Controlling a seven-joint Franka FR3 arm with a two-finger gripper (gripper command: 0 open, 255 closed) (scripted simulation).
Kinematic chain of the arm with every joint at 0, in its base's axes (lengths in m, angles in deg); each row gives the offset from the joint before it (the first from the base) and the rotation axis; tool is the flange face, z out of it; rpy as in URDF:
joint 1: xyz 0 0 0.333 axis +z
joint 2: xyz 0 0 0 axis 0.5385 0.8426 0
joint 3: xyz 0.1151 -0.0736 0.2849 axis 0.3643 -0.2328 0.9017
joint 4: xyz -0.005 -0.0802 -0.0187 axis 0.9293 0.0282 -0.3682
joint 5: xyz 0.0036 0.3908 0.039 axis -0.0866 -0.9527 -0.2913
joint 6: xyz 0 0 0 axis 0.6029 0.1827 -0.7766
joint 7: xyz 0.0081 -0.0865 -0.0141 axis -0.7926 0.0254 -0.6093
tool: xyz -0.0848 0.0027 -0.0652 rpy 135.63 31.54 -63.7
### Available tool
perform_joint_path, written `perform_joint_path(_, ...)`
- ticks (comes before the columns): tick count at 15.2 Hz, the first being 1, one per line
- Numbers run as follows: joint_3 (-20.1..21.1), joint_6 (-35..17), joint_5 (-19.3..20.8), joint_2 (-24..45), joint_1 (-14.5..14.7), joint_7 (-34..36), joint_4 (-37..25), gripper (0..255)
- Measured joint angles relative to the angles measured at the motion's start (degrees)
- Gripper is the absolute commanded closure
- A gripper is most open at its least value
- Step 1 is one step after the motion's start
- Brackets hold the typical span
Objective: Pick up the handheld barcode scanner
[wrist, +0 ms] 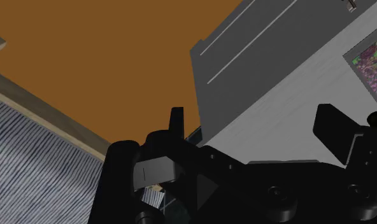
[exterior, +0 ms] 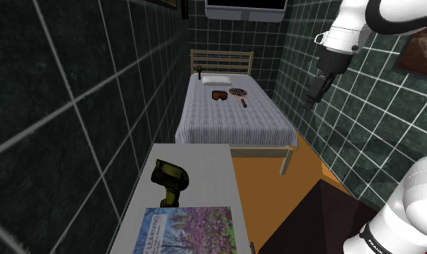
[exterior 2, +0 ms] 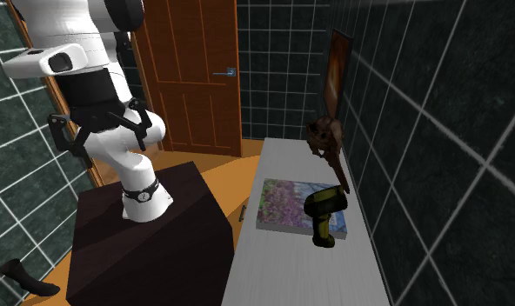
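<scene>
Resting at the shoulder view's lower left, the scanner (exterior: 169, 182) should be approached from above. The gripper (wrist: 251, 121) is spread open.

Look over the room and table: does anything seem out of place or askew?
Nothing is spilled or broken. The yellow-black scanner lies on the white table right at the book's edge. Oddly, goggles and a brush lie on the bed.
</scene>
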Motion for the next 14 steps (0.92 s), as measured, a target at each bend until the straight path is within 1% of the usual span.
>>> perform_joint_path(2, 0.18, -1.0, -0.36, 0.41, 0.4, -0.17, 0.4, 0)
perform_joint_path(5, 0.67, -5.77, -1.96, 2.23, 2.37, -1.61, 2.13, 0)
perform_joint_path(10, 1.7, -15.94, -5.23, 7.26, 6.4, -4.89, 4.87, 0)
perform_joint_path(14, 2.52, -23.51, -8.03, 12.24, 9.85, -7.94, 5.43, 0)
